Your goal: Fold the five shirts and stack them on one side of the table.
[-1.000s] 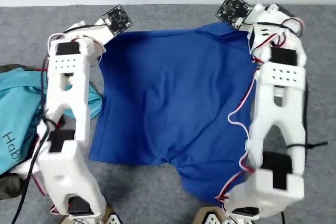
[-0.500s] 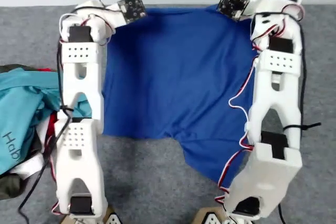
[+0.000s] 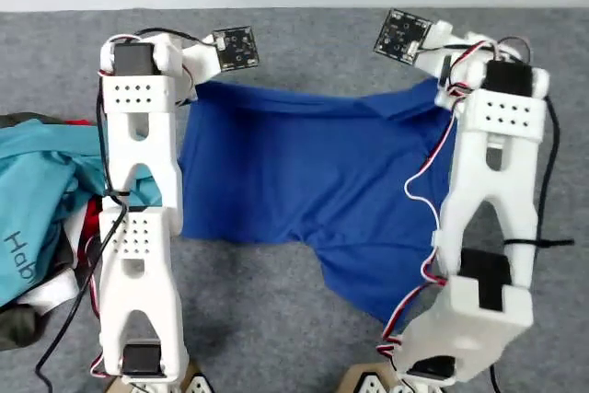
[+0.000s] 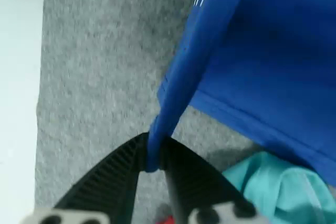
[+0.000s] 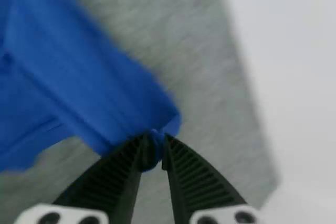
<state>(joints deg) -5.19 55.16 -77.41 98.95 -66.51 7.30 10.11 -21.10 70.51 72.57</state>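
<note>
- Counting from the table's (image 3: 304, 43) left edge, we are seeing one heap (image 3: 23, 315) topped by a teal shirt (image 3: 37, 177); its layers we cannot number.
- We are clenching the left gripper (image 4: 153, 148) on one far corner of the single blue shirt (image 3: 304, 172), spread mid-table, for a fold.
- We are pinching the other far corner with the right gripper (image 5: 152, 149): two claws sharing one edge evenly.

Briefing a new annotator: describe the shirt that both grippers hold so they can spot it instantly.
Start at the middle of the grey table. The blue shirt lies spread there, two far corners pinched by the left gripper and the right gripper. It alone is deep blue; the teal shirt beside it is bunched in a pile.
</note>
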